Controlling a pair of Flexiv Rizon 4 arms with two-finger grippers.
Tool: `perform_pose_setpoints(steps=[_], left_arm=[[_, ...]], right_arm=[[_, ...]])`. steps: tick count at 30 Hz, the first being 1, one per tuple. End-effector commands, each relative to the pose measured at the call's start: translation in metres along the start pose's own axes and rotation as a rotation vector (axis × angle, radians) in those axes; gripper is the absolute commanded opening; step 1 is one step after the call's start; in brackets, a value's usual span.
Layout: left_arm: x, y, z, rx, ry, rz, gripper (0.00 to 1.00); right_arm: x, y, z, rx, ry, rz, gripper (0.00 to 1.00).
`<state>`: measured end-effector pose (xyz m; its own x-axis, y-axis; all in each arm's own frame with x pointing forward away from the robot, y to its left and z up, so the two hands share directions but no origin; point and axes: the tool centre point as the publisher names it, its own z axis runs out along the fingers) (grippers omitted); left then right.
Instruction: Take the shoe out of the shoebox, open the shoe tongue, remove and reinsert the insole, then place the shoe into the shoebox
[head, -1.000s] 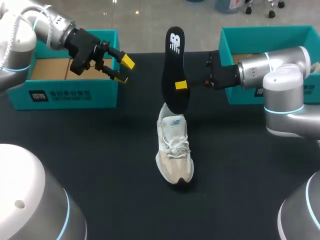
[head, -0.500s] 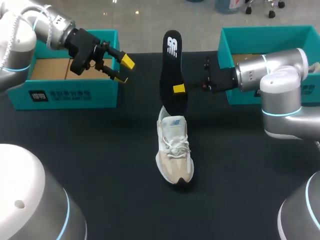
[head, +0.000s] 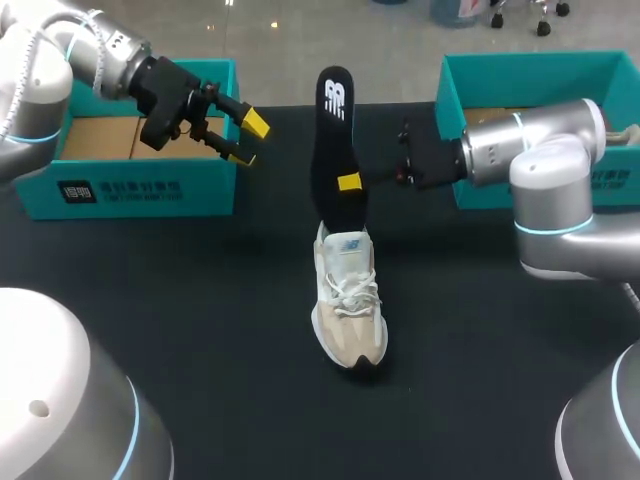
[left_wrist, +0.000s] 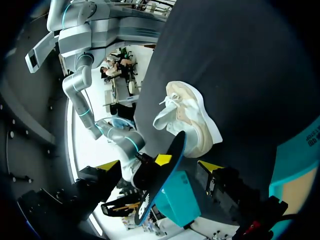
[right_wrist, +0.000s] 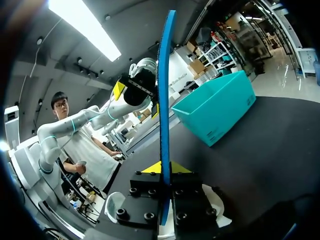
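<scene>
On the black table (head: 200, 300), the shoe (head: 349, 300) sits at the middle, toe toward the near edge. Over 1 second my right gripper (head: 349, 182), clamped on the upright insole (head: 332, 140), has carried it left, so its lower end now meets the shoe's opening. I judge reinsertion is starting. My left gripper (head: 247, 140) hangs open and empty by the shoebox (head: 120, 190) at the far-left corner.

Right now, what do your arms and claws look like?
My left arm and right arm are round, shiny silver tubes with glowing light-blue rings at the joints. A pale cable runs along the left one. The left claw and right claw are black and boxy, with bright yellow fingertips.
</scene>
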<state>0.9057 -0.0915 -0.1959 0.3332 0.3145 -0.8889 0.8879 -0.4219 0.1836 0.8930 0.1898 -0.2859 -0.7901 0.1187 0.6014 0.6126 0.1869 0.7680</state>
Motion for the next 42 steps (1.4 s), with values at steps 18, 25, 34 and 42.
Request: perform_pose_setpoints(steps=[18,25,34,42], left_arm=[[0.000,0.000,-0.001,0.002,0.002,0.001,1.00],[0.000,0.000,-0.001,0.002,0.002,0.001,1.00],[0.000,0.000,-0.001,0.002,0.002,0.001,1.00],[0.000,0.000,-0.001,0.002,0.002,0.001,1.00]], right_arm=[[0.002,-0.010,0.009,-0.026,-0.041,-0.058,0.00],[0.001,-0.015,0.010,-0.030,-0.028,-0.078,0.00],[-0.004,-0.021,0.006,-0.035,-0.035,-0.075,0.00],[-0.005,-0.032,0.007,-0.024,-0.036,-0.041,0.00]])
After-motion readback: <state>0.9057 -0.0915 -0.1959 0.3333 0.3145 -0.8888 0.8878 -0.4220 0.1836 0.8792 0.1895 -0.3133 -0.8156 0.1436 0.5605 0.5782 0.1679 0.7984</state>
